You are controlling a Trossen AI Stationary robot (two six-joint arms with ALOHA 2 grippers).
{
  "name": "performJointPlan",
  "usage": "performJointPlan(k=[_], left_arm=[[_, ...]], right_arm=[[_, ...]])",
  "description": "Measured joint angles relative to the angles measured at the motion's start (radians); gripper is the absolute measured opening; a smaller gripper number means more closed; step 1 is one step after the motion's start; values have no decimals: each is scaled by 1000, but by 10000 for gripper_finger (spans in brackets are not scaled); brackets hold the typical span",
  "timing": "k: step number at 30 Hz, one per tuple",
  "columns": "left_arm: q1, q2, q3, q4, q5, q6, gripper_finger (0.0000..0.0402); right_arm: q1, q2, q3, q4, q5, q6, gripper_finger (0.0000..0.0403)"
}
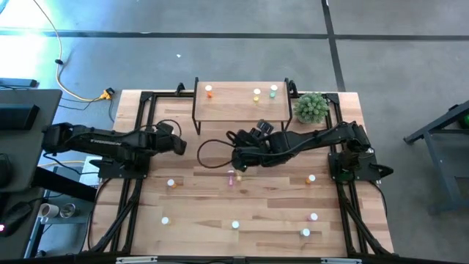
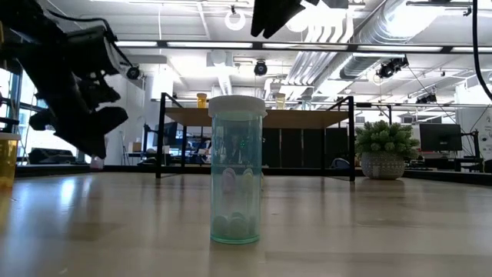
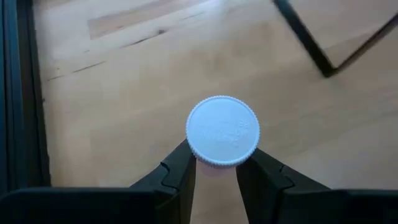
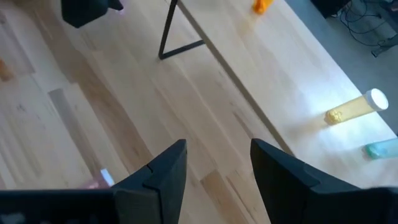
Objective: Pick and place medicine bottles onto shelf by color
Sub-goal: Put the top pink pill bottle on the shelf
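Three medicine bottles (image 1: pixel 256 93) are sitting on the shelf (image 1: pixel 234 103) while about nine are waiting on the counter (image 1: pixel 205 213), the left pincer (image 3: pixel 217 171) pinching one bottle (image 3: pixel 222 130) and the right pincer (image 4: pixel 214 165) hanging spread and empty.

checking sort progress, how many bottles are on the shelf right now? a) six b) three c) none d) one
b: the high view shows three bottles on the shelf, an orange one, a yellow one and a green one.
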Motion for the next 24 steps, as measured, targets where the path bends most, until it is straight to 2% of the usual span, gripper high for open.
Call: performJointPlan(k=[8, 14, 18, 24], left_arm=[[45, -143, 50, -6, 141, 208, 92], [54, -228, 107, -46, 341, 342, 92], [44, -263, 143, -43, 434, 388, 92], [-21, -274, 173, 9, 463, 451, 92]], right_arm=[[-41, 0, 0, 16, -46, -21, 170], [-49, 0, 0, 42, -107, -79, 170], [-56, 0, 0, 119, -217, -166, 170], [-74, 0, 0, 227, -397, -303, 170]])
